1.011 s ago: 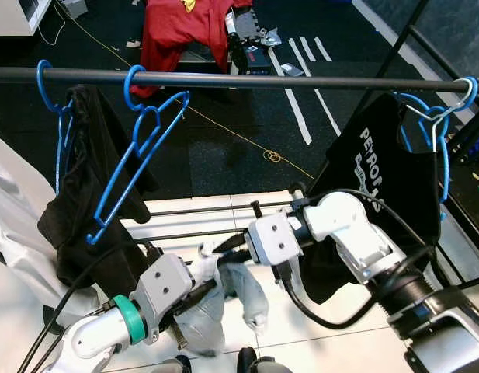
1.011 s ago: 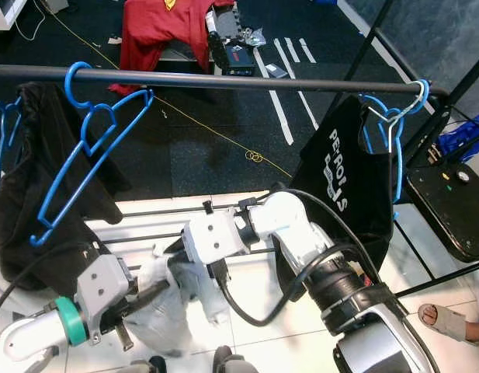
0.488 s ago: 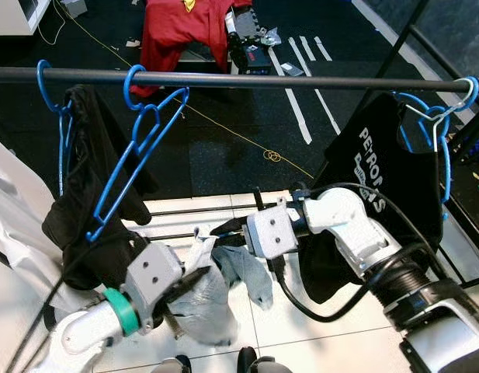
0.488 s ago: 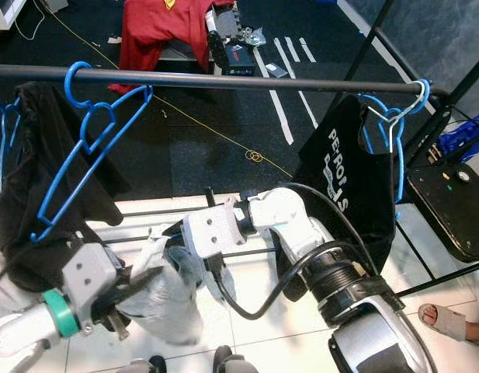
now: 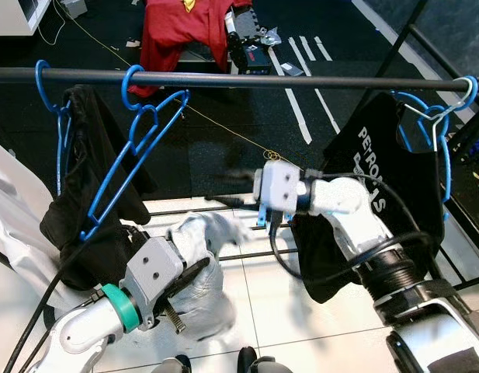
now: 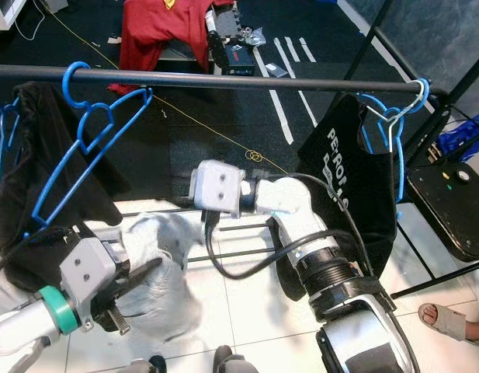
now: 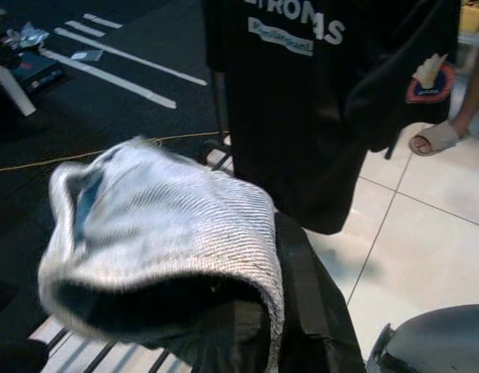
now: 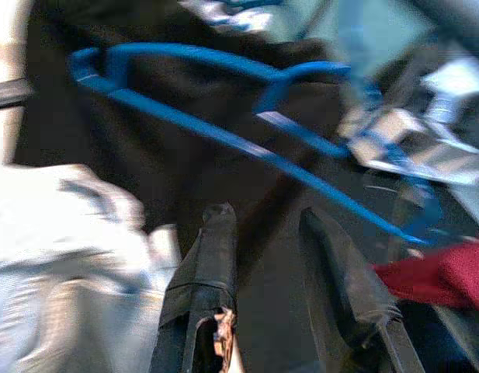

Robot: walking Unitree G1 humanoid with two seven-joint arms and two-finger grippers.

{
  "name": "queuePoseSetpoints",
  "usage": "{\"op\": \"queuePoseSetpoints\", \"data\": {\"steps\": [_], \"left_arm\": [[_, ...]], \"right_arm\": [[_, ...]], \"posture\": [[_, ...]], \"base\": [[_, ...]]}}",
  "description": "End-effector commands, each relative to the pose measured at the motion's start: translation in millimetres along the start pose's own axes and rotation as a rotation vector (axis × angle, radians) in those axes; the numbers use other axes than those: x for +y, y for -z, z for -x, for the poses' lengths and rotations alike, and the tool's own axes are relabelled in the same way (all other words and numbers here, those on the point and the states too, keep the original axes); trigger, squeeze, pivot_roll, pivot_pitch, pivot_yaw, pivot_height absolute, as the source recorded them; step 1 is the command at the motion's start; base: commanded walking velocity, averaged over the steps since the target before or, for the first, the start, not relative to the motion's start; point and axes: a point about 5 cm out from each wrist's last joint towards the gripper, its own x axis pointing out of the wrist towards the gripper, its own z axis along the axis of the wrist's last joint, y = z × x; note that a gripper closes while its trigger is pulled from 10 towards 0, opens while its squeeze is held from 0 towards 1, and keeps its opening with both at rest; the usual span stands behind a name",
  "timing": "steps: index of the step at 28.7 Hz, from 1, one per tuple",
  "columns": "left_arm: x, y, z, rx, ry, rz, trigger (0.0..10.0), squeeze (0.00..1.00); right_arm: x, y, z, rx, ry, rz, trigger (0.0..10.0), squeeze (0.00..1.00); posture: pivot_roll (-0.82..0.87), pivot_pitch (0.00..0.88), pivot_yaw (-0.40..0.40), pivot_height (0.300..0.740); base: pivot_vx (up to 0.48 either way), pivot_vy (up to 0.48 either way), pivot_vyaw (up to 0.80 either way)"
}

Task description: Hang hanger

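Empty blue plastic hanger (image 5: 134, 155), hook looped over the dark horizontal rail (image 5: 247, 79) in the upper left of the frame. Tilted steeply, one shoulder tip up near the rail, the other down toward the lower left, body slanting diagonally across a hanging black garment (image 5: 88, 194). Thin frame with a curved neck and a straight bottom bar. No clothing on it.
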Motion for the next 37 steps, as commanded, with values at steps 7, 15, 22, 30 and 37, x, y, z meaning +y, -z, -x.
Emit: {"op": "queuePoseSetpoints", "data": {"steps": [7, 15, 22, 30, 37], "left_arm": [[2.5, -12, -6.9, -0.059, -0.105, 0.068, 0.0, 0.0], [5.6, -24, -7.4, -0.104, -0.128, -0.017, 0.0, 0.0], [13.7, -18, -6.4, -0.07, -0.219, -0.015, 0.0, 0.0], [14.5, -9, 1.4, -0.023, -0.371, 0.016, 0.0, 0.0], [4.8, -2, 4.9, 0.009, -0.385, 0.052, 0.0, 0.0]], "right_arm": [[-39.8, 13, 56.4, 0.027, 0.519, -0.174, 10.0, 0.0], [18.6, 57, 77.4, 0.154, 0.795, -0.387, 10.0, 0.0], [45.0, 68, 66.1, 0.216, 0.767, -0.401, 10.0, 0.0], [50.2, 71, 64.5, 0.305, 0.675, -0.29, 10.0, 0.0], [53.0, 69, 59.6, 0.31, 0.68, -0.278, 10.0, 0.0]], "posture": [[-0.03, 0.172, -0.023, 0.74], [-0.05, 0.169, -0.009, 0.74], [-0.04, 0.164, 0.004, 0.74], [-0.03, 0.172, -0.008, 0.74], [-0.02, 0.178, -0.008, 0.74]], "base": [[0.0, 0.0, 0.0], [0.0, 0.0, 0.0], [0.0, 0.0, 0.0], [0.0, 0.0, 0.0], [0.0, 0.0, 0.0]]}}
